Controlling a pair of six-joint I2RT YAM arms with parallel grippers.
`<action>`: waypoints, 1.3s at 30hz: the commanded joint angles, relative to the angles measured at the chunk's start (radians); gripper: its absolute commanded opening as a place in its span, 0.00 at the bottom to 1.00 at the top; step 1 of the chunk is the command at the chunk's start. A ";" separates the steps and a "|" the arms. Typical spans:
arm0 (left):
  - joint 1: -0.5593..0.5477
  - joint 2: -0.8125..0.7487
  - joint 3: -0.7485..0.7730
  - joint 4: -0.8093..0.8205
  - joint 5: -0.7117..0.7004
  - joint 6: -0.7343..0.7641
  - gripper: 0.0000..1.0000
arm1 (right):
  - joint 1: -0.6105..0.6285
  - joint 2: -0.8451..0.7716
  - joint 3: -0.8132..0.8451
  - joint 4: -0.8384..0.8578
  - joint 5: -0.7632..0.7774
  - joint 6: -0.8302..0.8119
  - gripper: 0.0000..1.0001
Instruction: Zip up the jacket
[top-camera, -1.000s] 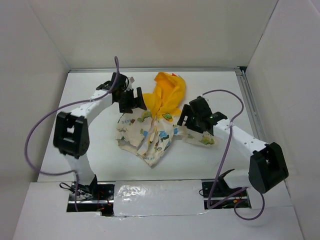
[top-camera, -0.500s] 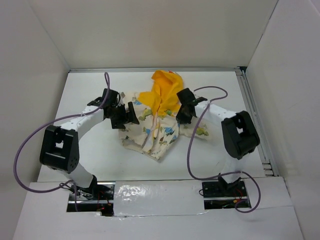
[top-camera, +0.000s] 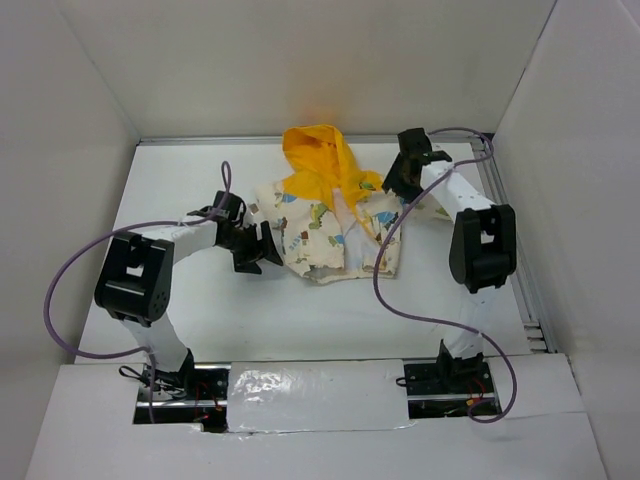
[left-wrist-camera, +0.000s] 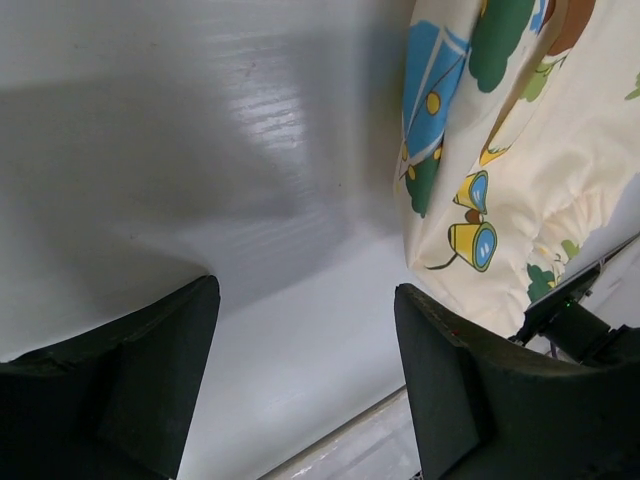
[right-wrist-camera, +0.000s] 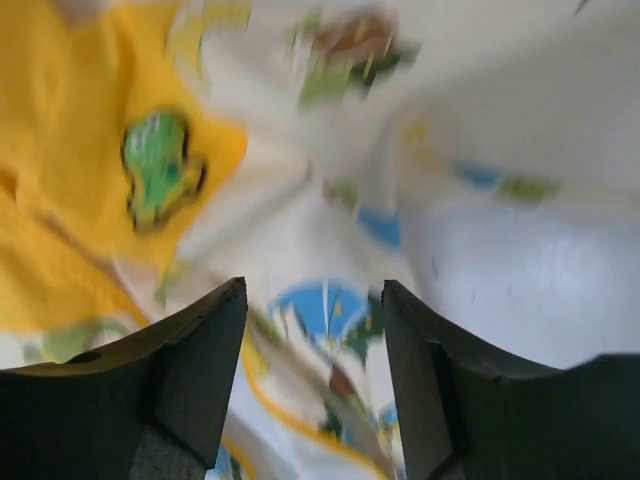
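The jacket (top-camera: 325, 230) lies spread on the white table, cream with cartoon print, its yellow hood (top-camera: 315, 155) at the far side. My left gripper (top-camera: 262, 247) is open and empty, just left of the jacket's left edge. In the left wrist view the gripper (left-wrist-camera: 305, 375) has bare table between its fingers and the jacket's sleeve (left-wrist-camera: 500, 150) to the upper right. My right gripper (top-camera: 395, 183) is open at the jacket's right shoulder. In the right wrist view the gripper (right-wrist-camera: 315, 385) is open over blurred printed fabric (right-wrist-camera: 330, 300); nothing is clamped.
White enclosure walls stand at the left, back and right. A metal rail (top-camera: 505, 230) runs along the table's right edge. Purple cables (top-camera: 400, 250) loop from both arms, the right one over the jacket's right side.
The jacket has been pulled flat, its hood still at the far side. The right gripper moved far and right to the shoulder. The left gripper moved nearer and stayed open.
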 joint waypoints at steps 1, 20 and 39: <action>-0.011 -0.027 -0.007 0.006 0.018 0.016 0.82 | 0.089 -0.192 -0.096 -0.007 -0.040 -0.076 0.65; -0.102 -0.416 -0.088 -0.090 -0.035 -0.063 0.99 | 0.429 -0.260 -0.434 0.164 -0.255 0.011 0.52; -0.108 -0.671 -0.145 -0.250 -0.141 -0.299 0.99 | 0.830 0.045 0.031 -0.605 0.274 0.280 0.04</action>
